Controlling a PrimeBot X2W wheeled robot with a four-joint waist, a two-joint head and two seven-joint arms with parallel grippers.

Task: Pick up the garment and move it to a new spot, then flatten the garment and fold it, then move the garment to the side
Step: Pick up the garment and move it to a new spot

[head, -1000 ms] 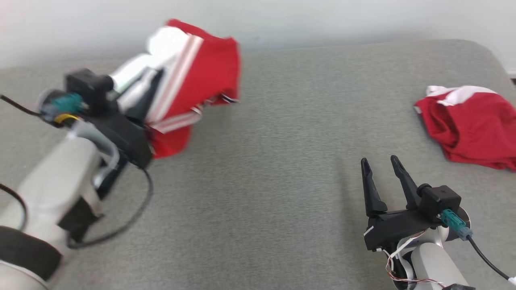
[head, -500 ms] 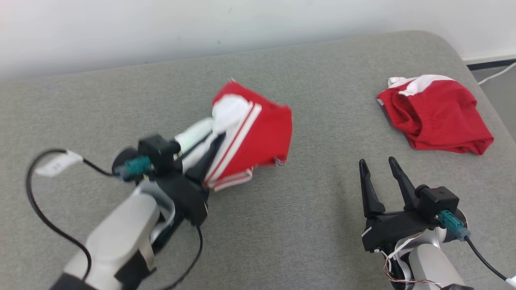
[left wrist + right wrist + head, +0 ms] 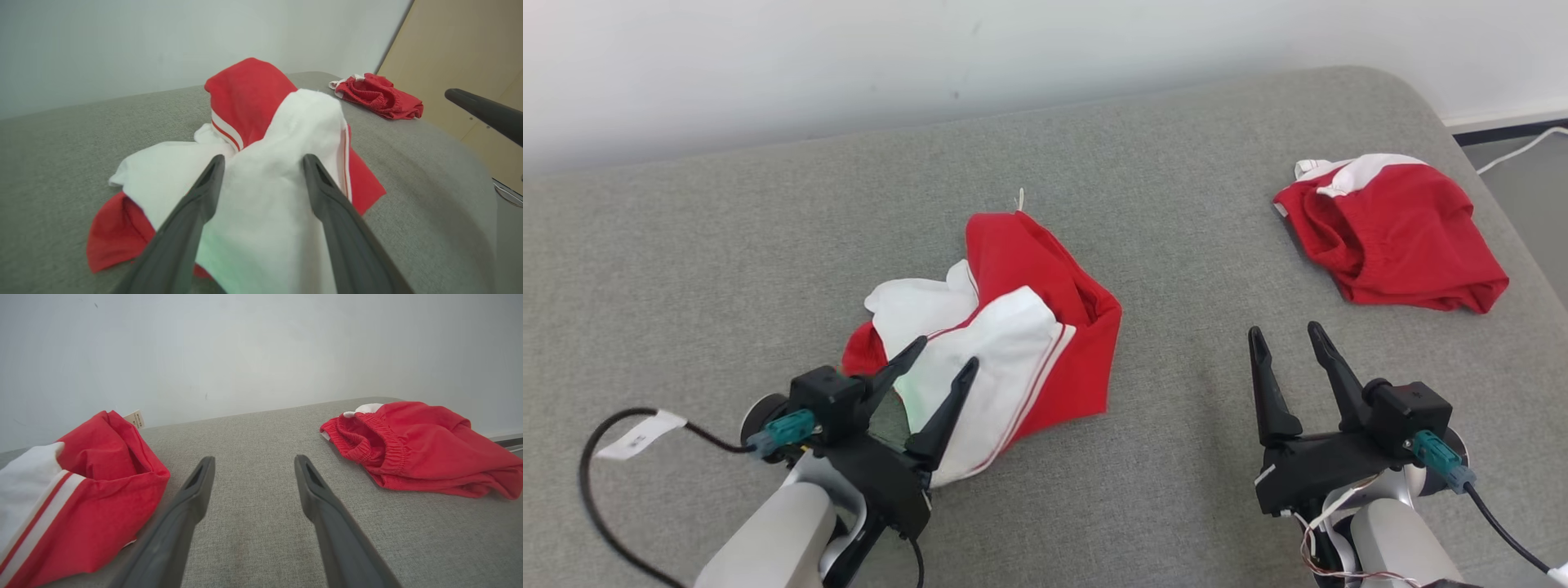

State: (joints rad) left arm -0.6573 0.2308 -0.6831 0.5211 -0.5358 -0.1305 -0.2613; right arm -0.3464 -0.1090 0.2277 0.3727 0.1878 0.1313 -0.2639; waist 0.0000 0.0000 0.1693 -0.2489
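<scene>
Two garments are counted: red-and-white garment [image 3: 1045, 327] at centre frame, red garment [image 3: 1396, 237] at upper right. Two grippers, left gripper [image 3: 947, 351] and right gripper [image 3: 1282, 328], are seen spread apart, nothing clamped.

We see a red garment [image 3: 1001, 343] with white panels and thin red-and-white stripes at six o'clock, plain red shorts [image 3: 1396, 237] with white trim at two o'clock, on a speckled grey surface [image 3: 727, 245].

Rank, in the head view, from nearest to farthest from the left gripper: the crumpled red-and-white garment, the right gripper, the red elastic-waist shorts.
1. Crumpled red-and-white garment, centre, beneath the left gripper.
2. Right gripper, lower right.
3. Red elastic-waist shorts, far right.
</scene>
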